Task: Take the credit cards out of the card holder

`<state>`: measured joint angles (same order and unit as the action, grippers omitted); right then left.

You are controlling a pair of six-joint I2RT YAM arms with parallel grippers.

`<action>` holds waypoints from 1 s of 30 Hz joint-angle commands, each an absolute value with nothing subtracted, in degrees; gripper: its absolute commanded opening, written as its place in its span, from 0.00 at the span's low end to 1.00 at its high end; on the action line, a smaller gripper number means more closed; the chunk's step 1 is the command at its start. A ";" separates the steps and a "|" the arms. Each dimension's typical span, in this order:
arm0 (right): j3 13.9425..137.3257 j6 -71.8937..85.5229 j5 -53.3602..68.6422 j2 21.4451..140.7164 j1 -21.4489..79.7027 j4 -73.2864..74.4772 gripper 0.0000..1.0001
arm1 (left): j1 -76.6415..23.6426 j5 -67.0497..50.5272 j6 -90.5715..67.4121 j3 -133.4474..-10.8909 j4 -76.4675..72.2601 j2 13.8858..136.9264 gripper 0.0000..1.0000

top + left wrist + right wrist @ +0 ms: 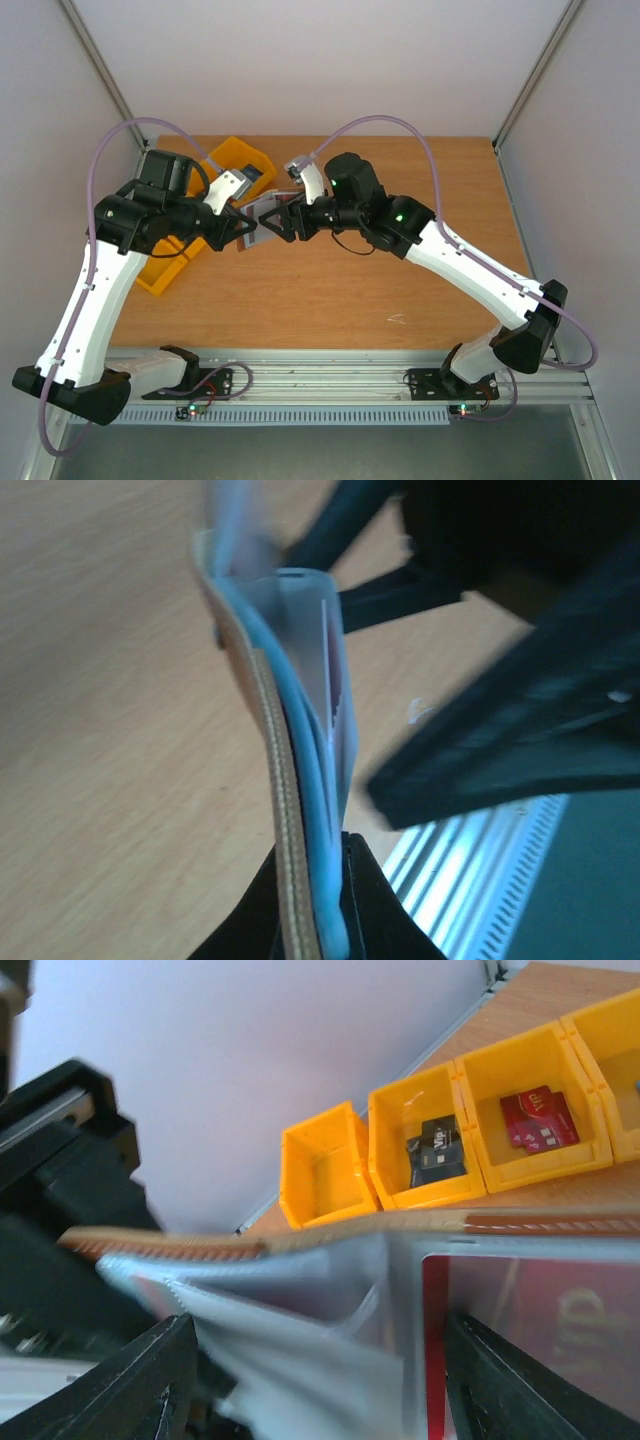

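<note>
Looking at this, you're holding the card holder (285, 810) up off the table (400, 290), left of centre toward the far side. Your left gripper (310, 890) is clamped tight on one edge of it. Your right gripper (320, 1370) is sitting with its fingers apart, straddling the grey-blue lining where a red card (435, 1295) is peeking out of a clear pocket. It isn't pinching anything that I can see.

Biggest risk imo: you're closing on the pocket film along with the card, so the pull is dragging the whole wallet instead of sliding the card free. The left is only biting one thin edge, so a hard tug is probably yanking the wallet out of that pinch or folding it over. The two grippers are also sitting nearly nose to nose, so any sideways wiggle is risking a knock.

Room-wise, the yellow bins (240, 158) are crowding the far left by your left arm, and the side walls are boxing you in. The wood to the right and near side is where you're getting space to pull back.
</note>
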<state>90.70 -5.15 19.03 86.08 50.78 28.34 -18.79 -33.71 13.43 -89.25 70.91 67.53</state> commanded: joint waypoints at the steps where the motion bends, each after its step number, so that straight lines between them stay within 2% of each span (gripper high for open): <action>1: 94.74 -2.47 15.77 89.36 50.63 28.90 0.68 | -18.24 -49.64 14.07 -90.26 72.52 66.56 0.00; 4: 94.75 -2.80 20.39 89.77 50.63 27.54 0.67 | -17.95 -51.67 14.92 -90.10 73.13 66.28 0.00; 8: 94.78 -3.84 27.65 89.92 50.67 26.41 0.35 | -17.37 -53.45 14.87 -89.68 73.01 66.25 0.00; 13: 91.76 -4.22 34.89 87.57 49.08 23.07 0.09 | -16.37 -55.85 14.91 -89.61 73.40 66.02 0.00; 15: 91.06 -4.22 37.60 86.78 47.66 22.97 0.02 | -15.85 -58.06 15.72 -89.72 74.15 65.82 0.02; 18: 89.80 -4.18 42.98 85.14 45.61 21.48 0.01 | -14.87 -61.91 16.85 -90.25 75.49 65.50 0.22; 20: 89.13 -4.18 46.08 83.82 44.21 20.45 0.01 | -13.94 -63.68 18.46 -90.44 76.52 65.19 0.30; 30: 88.70 -4.01 52.54 81.58 42.29 18.92 0.01 | -11.88 -63.25 20.93 -88.73 77.06 64.16 0.31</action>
